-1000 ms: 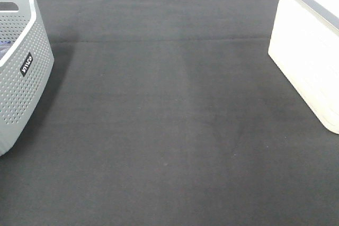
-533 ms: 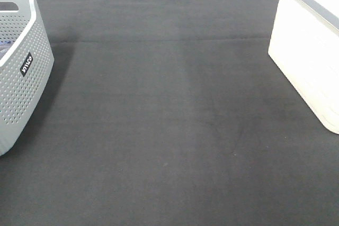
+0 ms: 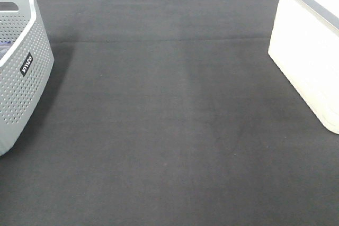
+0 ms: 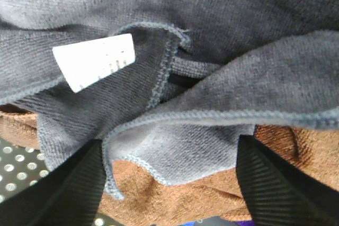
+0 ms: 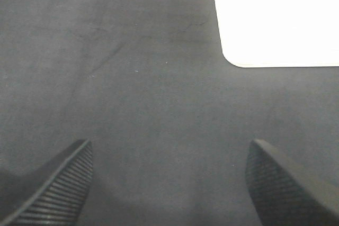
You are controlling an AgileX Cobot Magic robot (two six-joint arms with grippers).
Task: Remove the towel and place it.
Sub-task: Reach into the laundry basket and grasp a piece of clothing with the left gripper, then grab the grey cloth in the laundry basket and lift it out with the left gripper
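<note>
Grey perforated basket (image 3: 21,78) and white bin (image 3: 307,56) stand well apart on black mat (image 3: 169,120).

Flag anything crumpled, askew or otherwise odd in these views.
Only the towel stands out: it lies bunched in loose folds, white tag exposed, over a brown cloth rather than flat. The left gripper straddles one fold, jaws apart. On the black mat, the grey basket and white bin stand upright, nothing spilled.
</note>
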